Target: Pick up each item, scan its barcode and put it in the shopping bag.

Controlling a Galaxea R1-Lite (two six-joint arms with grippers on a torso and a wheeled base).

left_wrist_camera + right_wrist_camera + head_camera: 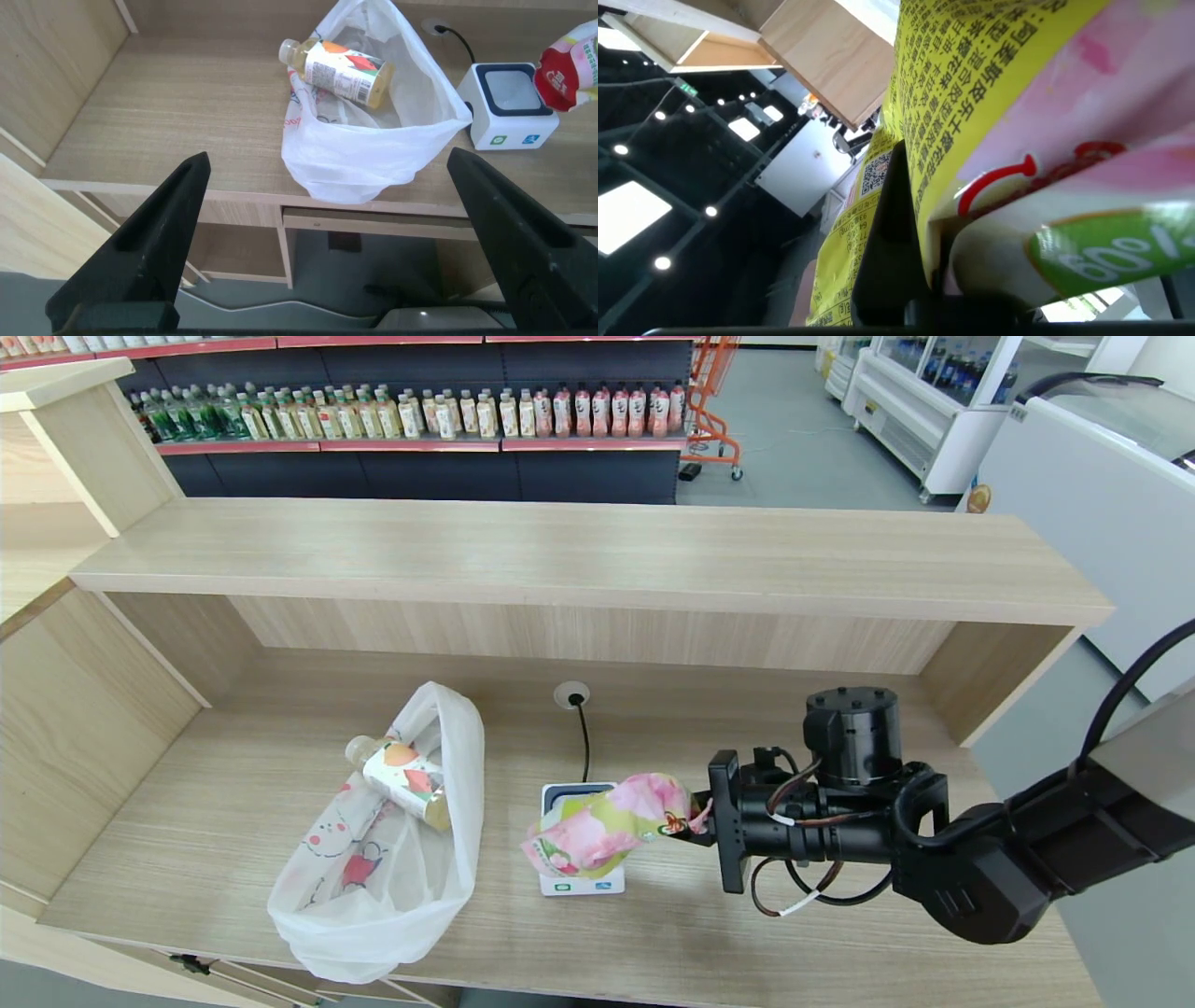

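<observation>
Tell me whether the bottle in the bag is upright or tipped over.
Tipped over: the bottle lies on its side inside the open bag, resting on the plastic.

- We are counting one white thin plastic shopping bag (373,896).
- We are counting one clear plastic drink bottle (403,778) with a colourful label.
- We are counting one pink-and-green crinkled snack packet (607,823).
- We are counting one white cube-shaped scanner (581,885) and one black cable (584,737).
</observation>
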